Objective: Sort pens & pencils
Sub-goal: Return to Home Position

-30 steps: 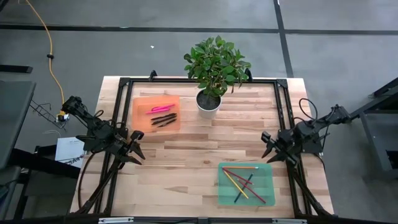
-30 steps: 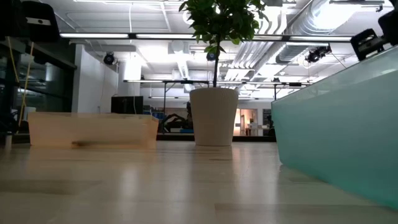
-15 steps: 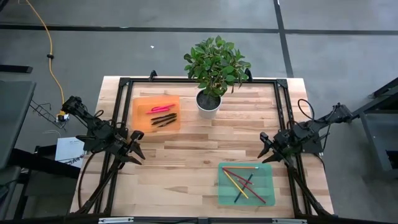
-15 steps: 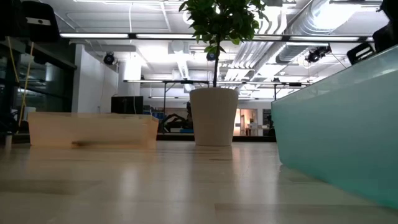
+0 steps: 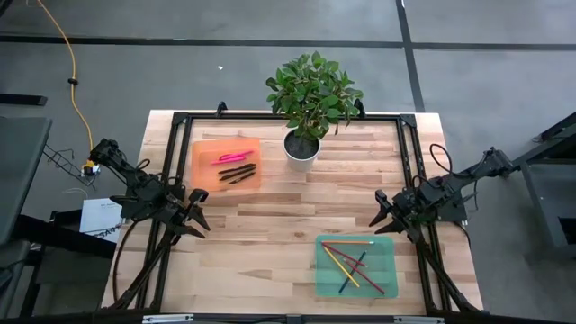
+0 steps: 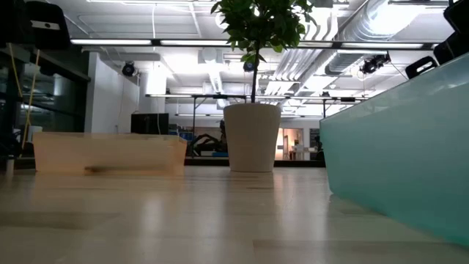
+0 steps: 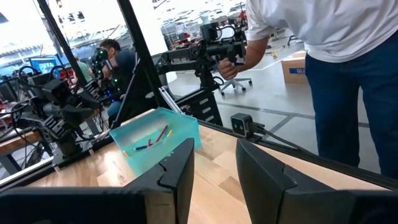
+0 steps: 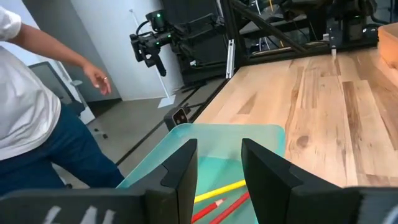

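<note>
fingers (image 7: 176,177) apart on left gripper (image 5: 198,221) and right gripper (image 5: 377,214), pencils (image 5: 351,263) in green bin (image 5: 388,255)

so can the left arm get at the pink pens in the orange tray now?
Probably yes: the left tool sits open near the flat orange tray; its bright pink pens lie uncovered, nothing between.

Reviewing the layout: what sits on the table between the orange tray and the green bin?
Nothing. In the high view, the stretch of wooden table between the orange tray and the green bin is bare.
</note>
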You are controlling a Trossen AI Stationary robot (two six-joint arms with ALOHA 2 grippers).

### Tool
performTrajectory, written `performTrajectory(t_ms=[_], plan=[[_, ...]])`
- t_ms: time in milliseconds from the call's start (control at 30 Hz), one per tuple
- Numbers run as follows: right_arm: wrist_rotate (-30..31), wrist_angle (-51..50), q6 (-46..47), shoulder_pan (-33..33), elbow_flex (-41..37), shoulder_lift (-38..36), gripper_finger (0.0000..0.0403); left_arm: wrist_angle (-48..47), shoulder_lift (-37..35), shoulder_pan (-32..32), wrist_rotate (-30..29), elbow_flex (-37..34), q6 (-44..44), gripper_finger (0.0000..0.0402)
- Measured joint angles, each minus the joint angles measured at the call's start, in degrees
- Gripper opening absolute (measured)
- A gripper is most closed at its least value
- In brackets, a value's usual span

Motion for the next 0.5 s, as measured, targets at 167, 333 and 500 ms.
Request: performTrajectory(t_ms=[167, 333, 500], plan=[[-3.3, 0.2, 0.0, 0.0, 0.1, 0.0, 0.0117, 0.0, 0.0, 0.0, 0.0, 0.0, 0.0, 0.0108], [-4.5, 0.3, 0.4, 0.0, 0.1, 0.0, 0.0117, 0.0, 0.0, 0.0, 0.0, 0.0, 0.0, 0.0108], [-4.3, 0.2, 0.4, 0.0, 0.1, 0.0, 0.0117, 0.0, 0.0, 0.0, 0.0, 0.0, 0.0, 0.0108]])
